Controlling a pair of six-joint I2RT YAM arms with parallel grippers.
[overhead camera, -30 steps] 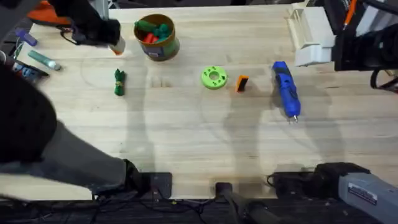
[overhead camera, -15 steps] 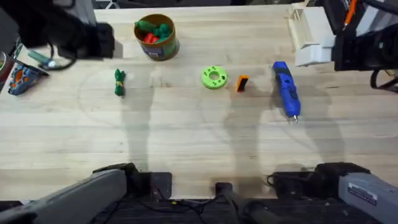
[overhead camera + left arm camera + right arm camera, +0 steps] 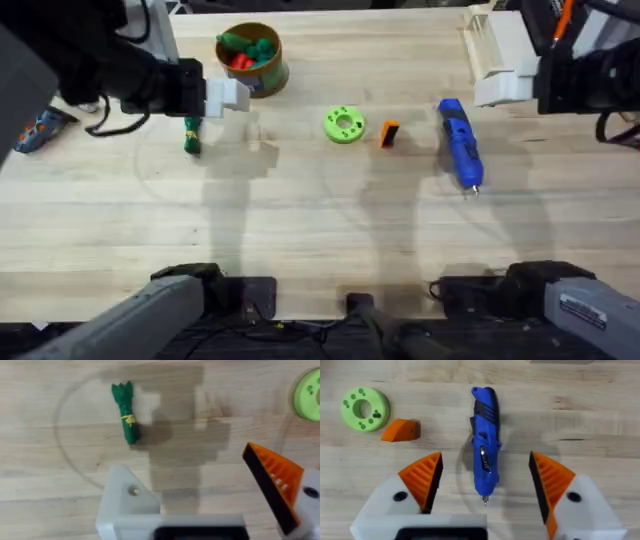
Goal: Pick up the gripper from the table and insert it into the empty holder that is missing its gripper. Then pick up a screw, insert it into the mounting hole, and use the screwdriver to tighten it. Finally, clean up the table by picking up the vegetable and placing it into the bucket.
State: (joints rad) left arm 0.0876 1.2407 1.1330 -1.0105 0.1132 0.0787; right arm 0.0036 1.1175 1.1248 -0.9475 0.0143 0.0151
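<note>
While the right gripper point(image 3: 485, 487) hangs wide open and empty, the screwdriver point(image 3: 485, 445) lies on the table between its fingers, metal tip pointing back toward them. No readable writing.

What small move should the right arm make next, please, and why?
Probably shift the right tool sideways until it is centred over the loose orange finger piece. Its open fingers now hang either side of the blue screwdriver, while the white mount on the left tool lacks its pad.

No legible text, label, brand, number or sign on anything.
</note>
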